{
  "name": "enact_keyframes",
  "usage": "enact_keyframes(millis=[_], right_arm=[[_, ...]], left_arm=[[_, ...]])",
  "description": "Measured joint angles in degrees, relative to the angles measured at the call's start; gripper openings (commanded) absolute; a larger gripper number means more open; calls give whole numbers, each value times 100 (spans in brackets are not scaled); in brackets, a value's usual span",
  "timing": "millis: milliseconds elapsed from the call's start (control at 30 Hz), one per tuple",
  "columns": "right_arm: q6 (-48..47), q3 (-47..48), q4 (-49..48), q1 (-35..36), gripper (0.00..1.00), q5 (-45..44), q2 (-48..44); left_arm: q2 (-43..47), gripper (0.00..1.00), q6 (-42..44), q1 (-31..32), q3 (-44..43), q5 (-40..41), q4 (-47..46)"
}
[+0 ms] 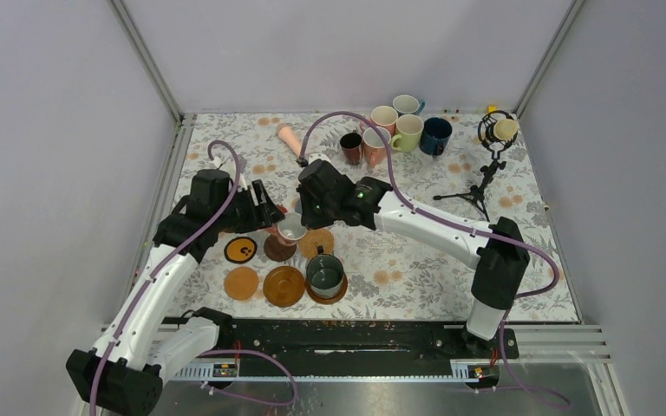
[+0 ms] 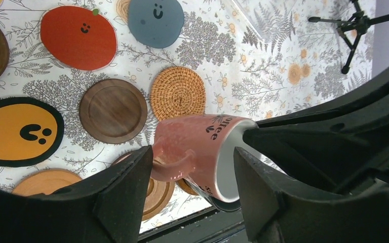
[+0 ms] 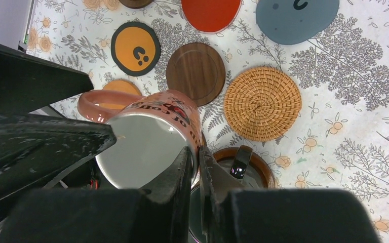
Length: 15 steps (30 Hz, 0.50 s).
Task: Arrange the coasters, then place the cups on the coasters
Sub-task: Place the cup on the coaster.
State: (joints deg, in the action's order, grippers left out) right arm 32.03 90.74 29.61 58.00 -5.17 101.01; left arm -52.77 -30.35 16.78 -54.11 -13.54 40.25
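The work surface is a table under a floral-print cloth, enclosed by plain grey walls with aluminium posts at the rear corners. A pink mug is held clear of the cloth between the two end effectors. The right gripper is clamped narrow on the mug's wall, one finger inside the mouth and one outside. The left gripper stands wide astride the same mug, with the handle just beside one finger and the rim beside the other. Whether the left gripper bears on the mug cannot be determined. Beneath the grippers a dark brown coaster and a tan woven coaster lie side by side. A black coaster with a yellow face lies off the handle side. Near the held mug, toward the arm bases, a dark green mug sits on a wooden coaster. The wrist views show a red coaster and a grey-blue coaster beyond the grippers; the overhead view shows only parts of them. The overhead view shows six further cups grouped well beyond the right gripper, and a tripod microphone apart from them.
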Motion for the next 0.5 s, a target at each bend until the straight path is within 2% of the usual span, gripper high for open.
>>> enact_keyframes(millis=[133, 233, 367, 500], right_arm=[[4, 39, 103, 9, 0, -46, 2], [15, 101, 186, 15, 0, -83, 39], [26, 170, 197, 22, 0, -125, 127], [26, 236, 184, 61, 0, -120, 238]], left_arm=[[-177, 56, 133, 83, 0, 55, 44], [-304, 48, 243, 168, -4, 162, 96], [-501, 44, 350, 247, -17, 251, 149], [-656, 29, 426, 310, -28, 321, 184]])
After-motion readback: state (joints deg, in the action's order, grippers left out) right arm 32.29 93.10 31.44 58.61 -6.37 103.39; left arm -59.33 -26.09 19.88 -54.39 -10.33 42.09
